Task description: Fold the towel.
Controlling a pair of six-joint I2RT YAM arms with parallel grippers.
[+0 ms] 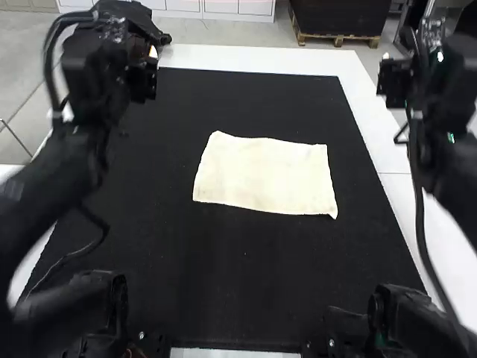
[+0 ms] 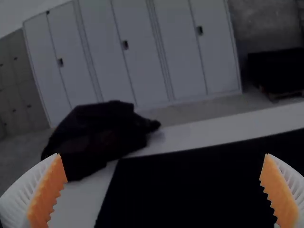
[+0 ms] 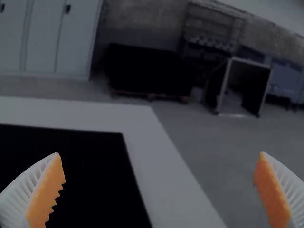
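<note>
A white desk [image 1: 246,60] is largely covered by a black mat [image 1: 246,276], with a pale border left exposed along its far and right sides. The cream towel [image 1: 264,175] is laid flat around the middle of the mat, its longer sides running across; slight ripples are seen along the edges, and the near right corner is drawn to a small point. A dark, bulky object [image 2: 104,133] is set at the desk's far left corner. Beyond, a grey floor [image 3: 213,152] is bordered by tall pale lockers [image 2: 137,52], and a dark block [image 3: 147,69] is carried on a wooden pallet [image 3: 149,96]; an open box-like frame [image 3: 242,88] is placed farther right. The left tool [image 1: 143,74] and the right tool [image 1: 396,78] are held well apart from the towel, each with its ribbed fingers spread wide and nothing gripped.
</note>
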